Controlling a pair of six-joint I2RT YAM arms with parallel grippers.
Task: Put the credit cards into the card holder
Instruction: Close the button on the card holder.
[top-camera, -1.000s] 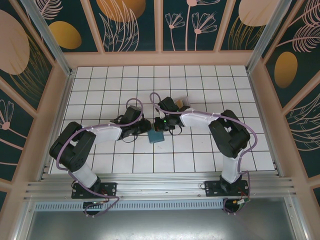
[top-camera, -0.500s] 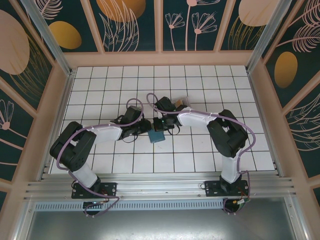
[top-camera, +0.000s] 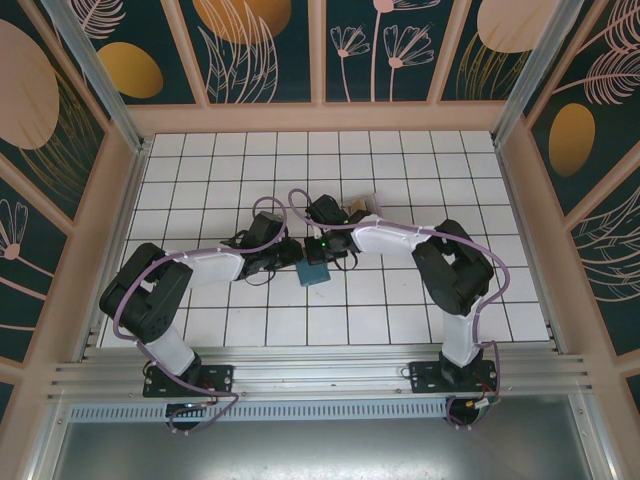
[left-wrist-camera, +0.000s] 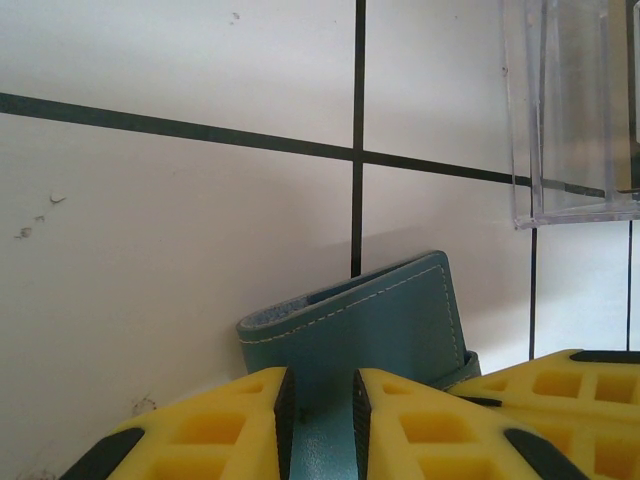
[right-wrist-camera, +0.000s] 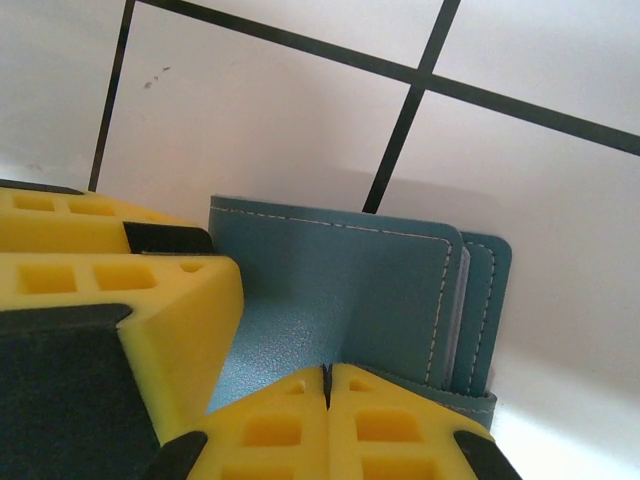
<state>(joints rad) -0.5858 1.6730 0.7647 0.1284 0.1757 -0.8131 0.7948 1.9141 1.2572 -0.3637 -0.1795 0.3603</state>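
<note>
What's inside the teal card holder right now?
Stitched teal flaps of the card holder are visible, with a pale sliver between two. Its pockets are hidden by the folded leather and the right gripper in front.

Both arms reach in toward mid-table, elbows bent outward, forearms converging. Our left gripper (top-camera: 291, 258) and right gripper (top-camera: 318, 250) sit just beside each other, nearly tip to tip. Both wrists are pitched low, with the fingers close to the surface.

Left: yellow fingers (left-wrist-camera: 220, 420) are nearly closed, a narrow gap between them, with the card holder (left-wrist-camera: 370, 320) visible in that gap, not clamped yet.

Right: pads (right-wrist-camera: 390, 420) are pressed together with no visible gap, and a card holder flap runs into the seam at the tips, so we read it as a pinch. The right wrist view also has a left finger (right-wrist-camera: 120, 290) close alongside.
</note>
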